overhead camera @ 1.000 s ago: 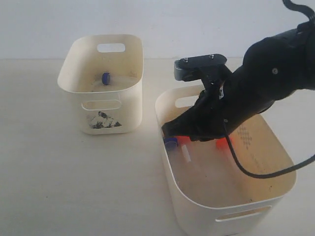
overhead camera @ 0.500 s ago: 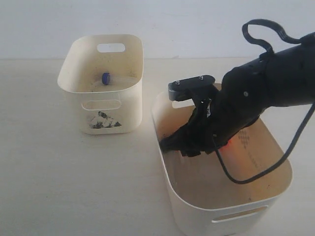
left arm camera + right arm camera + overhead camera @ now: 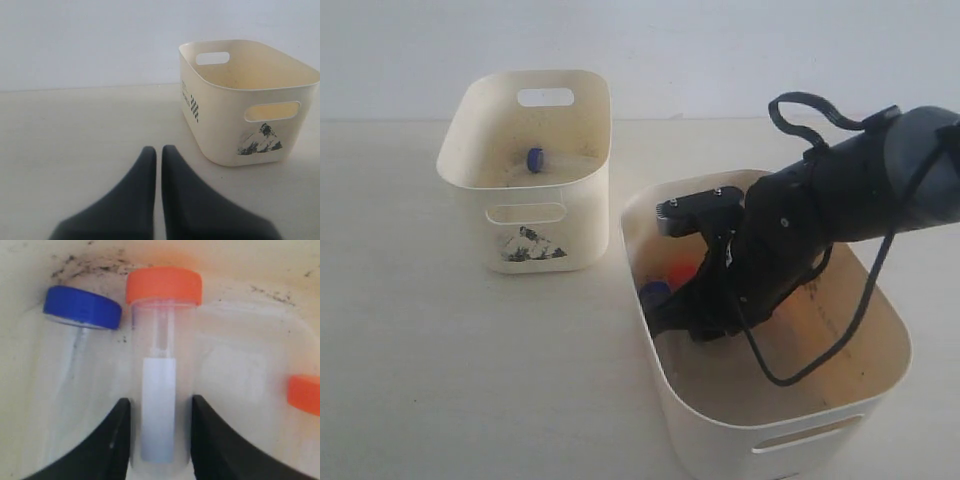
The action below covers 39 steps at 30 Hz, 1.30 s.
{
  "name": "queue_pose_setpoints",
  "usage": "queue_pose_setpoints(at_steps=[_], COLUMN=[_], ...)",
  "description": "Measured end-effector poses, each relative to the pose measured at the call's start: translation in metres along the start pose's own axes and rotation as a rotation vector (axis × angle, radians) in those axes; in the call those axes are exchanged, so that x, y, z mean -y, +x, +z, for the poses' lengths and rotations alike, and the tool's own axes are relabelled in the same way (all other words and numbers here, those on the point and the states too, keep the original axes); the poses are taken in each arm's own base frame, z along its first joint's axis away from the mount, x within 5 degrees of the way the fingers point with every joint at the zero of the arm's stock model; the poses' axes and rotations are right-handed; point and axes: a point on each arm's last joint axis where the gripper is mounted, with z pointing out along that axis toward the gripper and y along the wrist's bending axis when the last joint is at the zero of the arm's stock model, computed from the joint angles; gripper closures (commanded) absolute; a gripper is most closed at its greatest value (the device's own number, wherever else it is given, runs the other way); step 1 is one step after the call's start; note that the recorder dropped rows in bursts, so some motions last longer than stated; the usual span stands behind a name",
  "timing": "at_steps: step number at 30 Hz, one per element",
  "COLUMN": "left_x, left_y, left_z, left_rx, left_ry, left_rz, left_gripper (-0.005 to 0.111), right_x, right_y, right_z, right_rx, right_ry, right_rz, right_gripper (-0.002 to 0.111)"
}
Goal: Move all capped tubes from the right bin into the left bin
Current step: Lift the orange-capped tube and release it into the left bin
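Deep in the right bin (image 3: 665, 385), my right gripper (image 3: 665, 305) has its two fingers against the sides of an orange-capped tube (image 3: 159, 365) lying on the bin floor; the right gripper (image 3: 161, 407) is shut on it. A blue-capped tube (image 3: 82, 307) lies beside it, and another orange cap (image 3: 305, 394) shows at the edge. One blue-capped tube (image 3: 534, 158) sits in the left bin (image 3: 470, 170). My left gripper (image 3: 158, 152) is shut and empty above the table, short of the left bin (image 3: 225, 115).
The right arm and its cable (image 3: 820, 120) cover most of the right bin's inside in the exterior view. The two bins stand a short gap apart on the pale table (image 3: 440, 360). The left arm is outside the exterior view.
The right arm has dropped lower into the right bin, onto the tubes. The right bin has shifted a little to the left under it. The left bin has not moved.
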Motion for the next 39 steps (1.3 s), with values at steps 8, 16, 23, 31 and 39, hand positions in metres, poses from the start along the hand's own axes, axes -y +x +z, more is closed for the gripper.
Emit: queue_pose_setpoints(at_steps=[8, 16, 23, 31, 39], left_x=[0.0, 0.0, 0.0, 0.0, 0.0], left_y=[0.0, 0.0, 0.0, 0.0, 0.0], left_z=[0.0, 0.0, 0.0, 0.0, 0.0], left_rx=[0.0, 0.0, 0.0, 0.0, 0.0], left_ry=[0.0, 0.0, 0.0, 0.0, 0.0], left_rz=[0.0, 0.0, 0.0, 0.0, 0.0], left_gripper=[0.102, 0.102, 0.102, 0.102, 0.102], right_x=[-0.009, -0.022, -0.066, -0.074, -0.052], right_y=[-0.04, -0.076, -0.125, -0.149, -0.135], right_z=[-0.11, -0.192, -0.145, -0.114, -0.155], right_rx=[0.187, 0.785, 0.83, 0.753, 0.615], right_ry=[-0.037, -0.143, -0.196, -0.179, -0.112], right_rz=[-0.018, -0.09, -0.166, -0.182, -0.193], right_gripper=[0.108, 0.108, 0.093, 0.071, 0.109])
